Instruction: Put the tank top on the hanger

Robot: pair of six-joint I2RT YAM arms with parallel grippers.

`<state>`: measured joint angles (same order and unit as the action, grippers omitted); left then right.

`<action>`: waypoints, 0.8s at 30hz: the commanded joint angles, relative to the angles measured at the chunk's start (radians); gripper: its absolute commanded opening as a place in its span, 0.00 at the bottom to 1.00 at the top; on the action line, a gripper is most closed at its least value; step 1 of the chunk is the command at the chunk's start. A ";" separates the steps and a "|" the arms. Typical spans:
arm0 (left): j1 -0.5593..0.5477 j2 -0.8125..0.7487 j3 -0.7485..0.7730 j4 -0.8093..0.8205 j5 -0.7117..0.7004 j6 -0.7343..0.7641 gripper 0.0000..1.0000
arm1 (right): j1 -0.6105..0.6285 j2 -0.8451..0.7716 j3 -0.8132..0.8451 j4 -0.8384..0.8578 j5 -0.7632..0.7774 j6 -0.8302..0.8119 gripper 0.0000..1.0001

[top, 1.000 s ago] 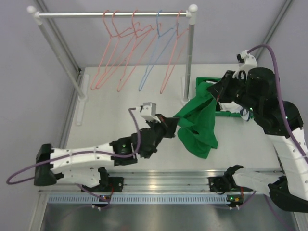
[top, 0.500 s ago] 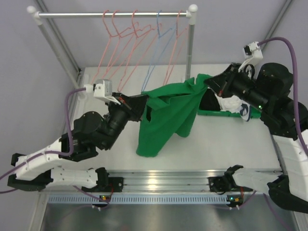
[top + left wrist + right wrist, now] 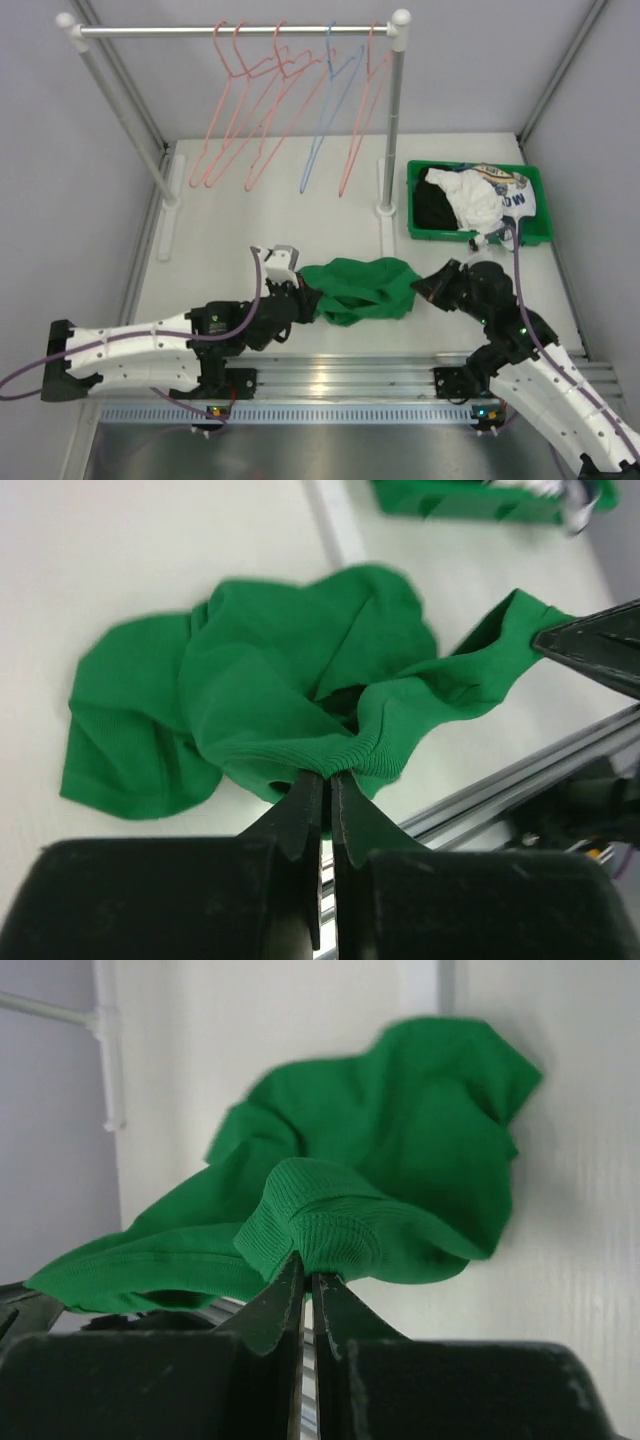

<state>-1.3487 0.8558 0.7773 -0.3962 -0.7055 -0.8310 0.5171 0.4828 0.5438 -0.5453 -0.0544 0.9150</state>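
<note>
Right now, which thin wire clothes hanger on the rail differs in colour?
The blue wire hanger, second from the right on the rail; the other four hangers are salmon-pink.

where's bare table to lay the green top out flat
Widest bare patch: the table between the hangers and the tank top, left of the bin. Crowded: the near edge, where the left gripper and right gripper pinch it; the bin holds garments.
</note>
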 commanded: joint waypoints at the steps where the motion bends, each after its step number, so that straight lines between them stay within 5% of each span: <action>1: 0.003 -0.003 -0.195 0.138 0.095 -0.187 0.00 | 0.017 -0.117 -0.169 0.188 0.001 0.182 0.00; 3: 0.008 0.015 -0.254 0.189 0.122 -0.221 0.00 | 0.017 -0.145 -0.223 0.194 0.007 0.202 0.00; 13: 0.268 0.098 -0.337 0.356 0.374 -0.122 0.00 | 0.020 -0.040 -0.203 0.226 0.011 0.099 0.41; 24: 0.506 0.155 -0.300 0.319 0.573 -0.040 0.00 | 0.031 0.135 0.027 0.160 0.016 -0.183 0.59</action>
<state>-0.8761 1.0080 0.4423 -0.1009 -0.2070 -0.8993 0.5236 0.5907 0.4847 -0.3969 -0.0528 0.8501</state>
